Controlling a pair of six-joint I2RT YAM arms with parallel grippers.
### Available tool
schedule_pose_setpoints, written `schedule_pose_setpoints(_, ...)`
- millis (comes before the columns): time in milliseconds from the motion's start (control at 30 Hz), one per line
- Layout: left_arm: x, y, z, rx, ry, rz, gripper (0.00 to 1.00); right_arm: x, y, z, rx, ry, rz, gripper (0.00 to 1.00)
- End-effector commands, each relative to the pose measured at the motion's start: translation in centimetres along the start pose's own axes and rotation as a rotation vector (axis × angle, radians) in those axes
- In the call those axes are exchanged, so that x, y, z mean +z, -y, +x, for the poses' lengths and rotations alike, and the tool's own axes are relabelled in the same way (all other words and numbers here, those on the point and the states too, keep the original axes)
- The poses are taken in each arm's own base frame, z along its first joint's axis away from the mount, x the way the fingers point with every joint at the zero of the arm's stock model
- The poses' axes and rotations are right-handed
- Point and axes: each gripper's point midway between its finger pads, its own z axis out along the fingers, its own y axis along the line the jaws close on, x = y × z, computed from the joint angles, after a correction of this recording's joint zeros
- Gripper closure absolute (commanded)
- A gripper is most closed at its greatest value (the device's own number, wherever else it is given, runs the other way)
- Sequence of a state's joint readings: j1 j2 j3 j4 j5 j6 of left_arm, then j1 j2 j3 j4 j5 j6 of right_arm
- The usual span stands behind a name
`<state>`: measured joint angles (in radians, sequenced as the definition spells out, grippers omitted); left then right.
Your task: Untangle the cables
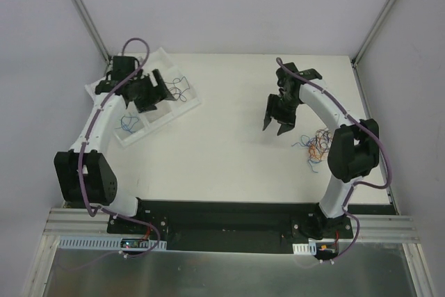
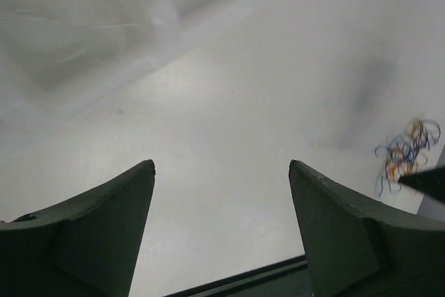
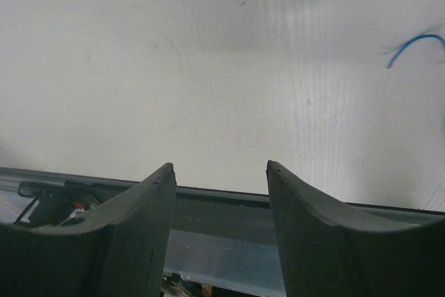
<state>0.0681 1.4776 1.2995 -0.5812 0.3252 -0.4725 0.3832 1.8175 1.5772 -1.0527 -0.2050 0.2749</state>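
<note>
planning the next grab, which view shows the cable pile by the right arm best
Top external: the cable pile shows sharp, beside the right arm. Left wrist has it blurred at the edge; right wrist shows only a blue strand.

No text, label, brand, number or sign can be read in any of the views.

Probably a robotics lab cell: white table, plain white walls at 12 o'clock, aluminium rail at 6 o'clock.
</note>
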Motion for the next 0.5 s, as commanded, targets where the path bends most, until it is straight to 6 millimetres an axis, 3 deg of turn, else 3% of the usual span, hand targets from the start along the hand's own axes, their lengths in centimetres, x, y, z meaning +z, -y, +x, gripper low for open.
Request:
schedule_pose_setpoints(0, -0.1, 9.1, 5.2, 0.31, -0.121, 0.237, 0.23, -3.1, 6.2, -2.2, 0.118, 0.106, 0.132, 0.42)
schedule_pose_setpoints(100, -0.5, 12.9, 10.1, 0.487, -0.215, 0.376, 0.23, -4.4, 12.0, -4.3, 0.278, 0.167, 0.235, 0.41)
schedule_pose_setpoints(233, -1.4, 15.6, 15.8, 0.647, -0.341, 0.515, 0.23, -5.2, 19.0, -6.1, 0.495, 0.208, 0.262, 0.41)
schedule_pose_setpoints(333, -1.9, 16.0, 18.4, 0.689, -0.403, 0.562, 0.23, -4.8, 22.1, -7.1, 0.56, 0.218, 0.245, 0.41)
schedule_pose_setpoints(467, -2.5, 15.7, 18.9, 0.708, -0.407, 0.577, 0.23, -3.4, 23.9, -7.9, 0.525, 0.179, 0.263, 0.4)
